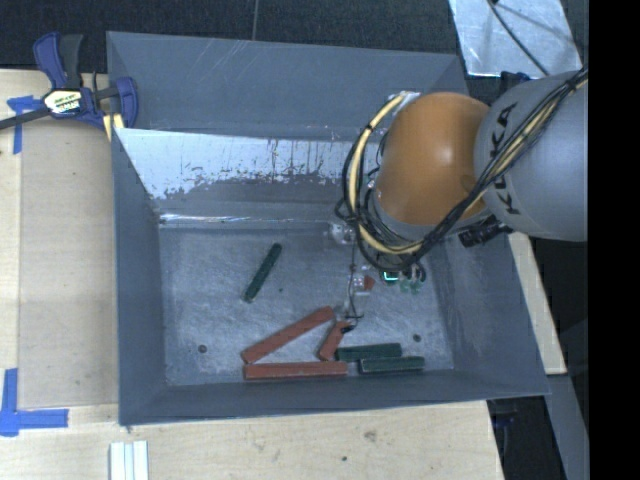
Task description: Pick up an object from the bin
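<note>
Seemingly low over the bin (140,298) floor, the hand (351,313) hangs at the upper end of a short brown stick (329,345), probably lined up to take it; whether it is spread or pressed together I cannot tell. Crowding that stick are a long brown stick (288,335), a flat brown stick (296,371) by the front wall and two green sticks (368,352). A lone green stick (262,272) lies well apart.
</note>
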Controlling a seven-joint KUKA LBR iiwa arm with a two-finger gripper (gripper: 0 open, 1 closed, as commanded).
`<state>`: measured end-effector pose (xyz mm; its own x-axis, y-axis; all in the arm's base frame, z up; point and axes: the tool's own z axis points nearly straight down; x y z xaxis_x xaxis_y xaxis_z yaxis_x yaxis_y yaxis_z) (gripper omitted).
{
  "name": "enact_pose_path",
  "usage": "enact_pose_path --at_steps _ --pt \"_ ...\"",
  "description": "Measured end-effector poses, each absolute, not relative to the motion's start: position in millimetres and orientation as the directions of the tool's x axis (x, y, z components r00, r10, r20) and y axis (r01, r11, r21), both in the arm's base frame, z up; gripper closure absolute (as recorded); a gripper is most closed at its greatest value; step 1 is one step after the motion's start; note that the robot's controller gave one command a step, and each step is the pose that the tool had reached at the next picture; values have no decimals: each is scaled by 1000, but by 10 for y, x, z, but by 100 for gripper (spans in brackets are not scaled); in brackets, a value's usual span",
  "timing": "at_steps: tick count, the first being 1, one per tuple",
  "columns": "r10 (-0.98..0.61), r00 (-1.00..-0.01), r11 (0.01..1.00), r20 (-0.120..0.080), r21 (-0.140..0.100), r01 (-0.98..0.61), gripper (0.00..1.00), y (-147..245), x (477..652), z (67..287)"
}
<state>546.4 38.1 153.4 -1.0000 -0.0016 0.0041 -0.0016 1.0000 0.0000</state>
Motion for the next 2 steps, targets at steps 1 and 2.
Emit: enact_pose_path --at_steps 1,2 --pt "-317 -949 949 2 -1 -317 0 845 5020 705" --pt "-217 -976 976 -6 1 -217 0 1102 5098 1012"
